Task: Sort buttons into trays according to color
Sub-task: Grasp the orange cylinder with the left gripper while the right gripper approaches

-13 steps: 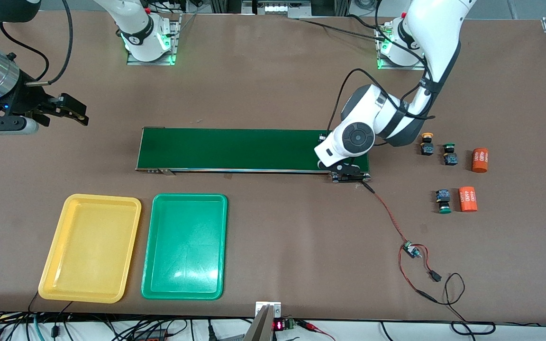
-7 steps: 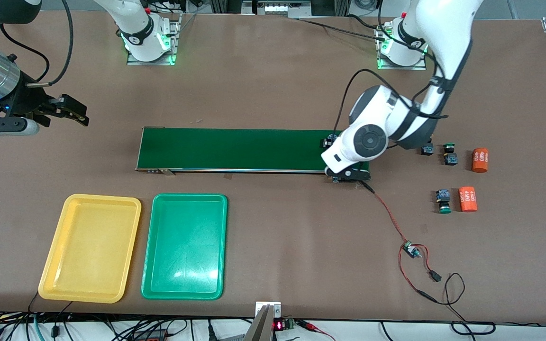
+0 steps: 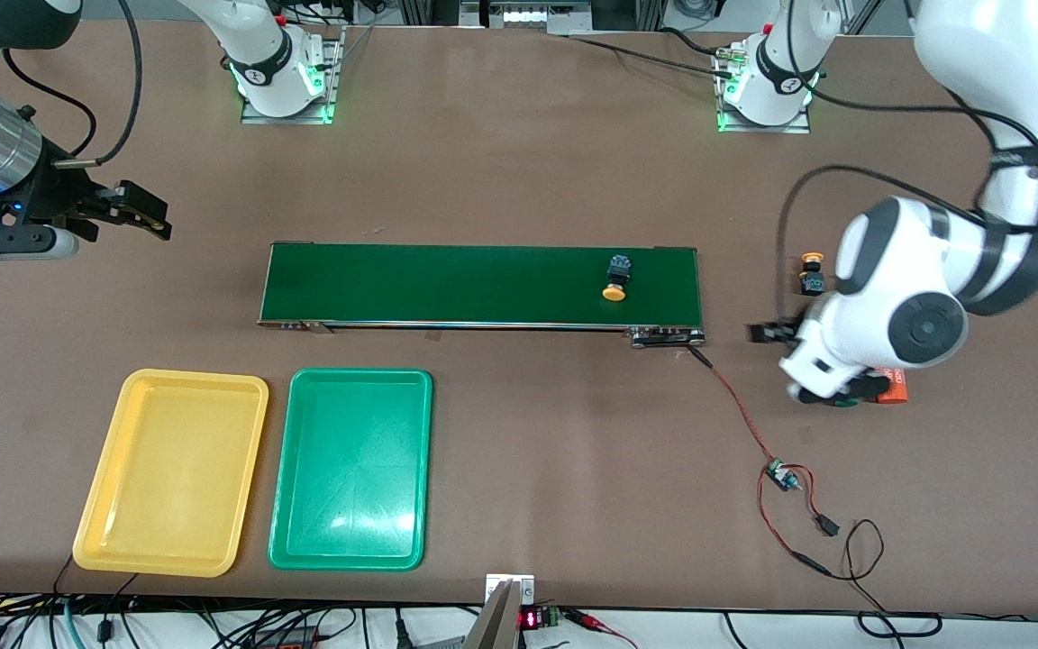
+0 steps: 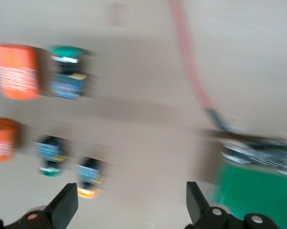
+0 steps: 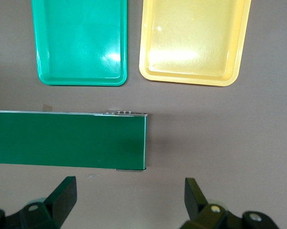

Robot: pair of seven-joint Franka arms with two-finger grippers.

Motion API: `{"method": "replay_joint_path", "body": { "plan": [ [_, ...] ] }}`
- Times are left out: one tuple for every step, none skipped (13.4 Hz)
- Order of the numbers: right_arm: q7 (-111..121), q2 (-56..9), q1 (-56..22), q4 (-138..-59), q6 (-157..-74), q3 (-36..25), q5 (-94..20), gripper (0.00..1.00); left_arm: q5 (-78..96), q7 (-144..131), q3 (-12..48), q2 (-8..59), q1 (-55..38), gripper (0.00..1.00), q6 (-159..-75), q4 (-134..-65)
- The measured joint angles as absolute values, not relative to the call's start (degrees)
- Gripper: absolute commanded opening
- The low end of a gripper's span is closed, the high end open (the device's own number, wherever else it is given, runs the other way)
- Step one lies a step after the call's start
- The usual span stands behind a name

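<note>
Front view – brown table [image 3: 519, 162] bears conveyor belt [image 3: 447, 284], cables along edge

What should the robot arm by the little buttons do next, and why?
Probably lower the open left gripper onto one of the small mushroom-capped buttons below it, perhaps the front green-capped button. One yellow-capped button already lies on the dark-green conveyor belt.
</note>
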State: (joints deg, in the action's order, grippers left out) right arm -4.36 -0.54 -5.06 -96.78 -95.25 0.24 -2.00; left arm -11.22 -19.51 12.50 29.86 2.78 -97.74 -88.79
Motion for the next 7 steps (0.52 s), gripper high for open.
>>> {"method": "replay_joint_path", "body": {
  "plan": [
    [-4.4,-0.6,-5.4,-96.9,-95.2,0.2,-2.0,1.0,-15.2,-17.1,12.5,31.2,3.9,1.0,-97.8,-88.8],
    [-4.4,-0.7,-5.8,-96.9,-95.2,0.3,-2.0,1.0,-18.4,-14.3,12.5,32.5,4.8,1.0,-98.0,-88.8],
    [-4.5,-0.7,-6.2,-97.0,-95.3,0.3,-2.0,1.0,-21.2,-10.9,12.5,33.7,6.0,1.0,-99.5,-88.7],
    [-4.6,-0.7,-6.4,-97.3,-95.4,0.3,-2.0,1.0,-23.2,-6.7,12.4,34.9,7.7,1.0,-102.6,-88.3],
    [-4.6,-0.7,-6.5,-97.8,-95.7,0.3,-2.1,1.0,-24.0,-2.1,12.4,36.1,10.0,1.0,-105.9,-87.8],
    [-4.6,-0.7,-6.5,-98.4,-96.1,0.3,-2.1,1.0,-24.0,2.1,12.3,37.3,12.5,1.0,-108.5,-87.4],
    [-4.6,-0.5,-6.5,-99.2,-96.5,0.3,-2.1,1.0,-24.0,5.0,12.3,38.6,14.6,1.0,-110.5,-87.2]
  ]
}}
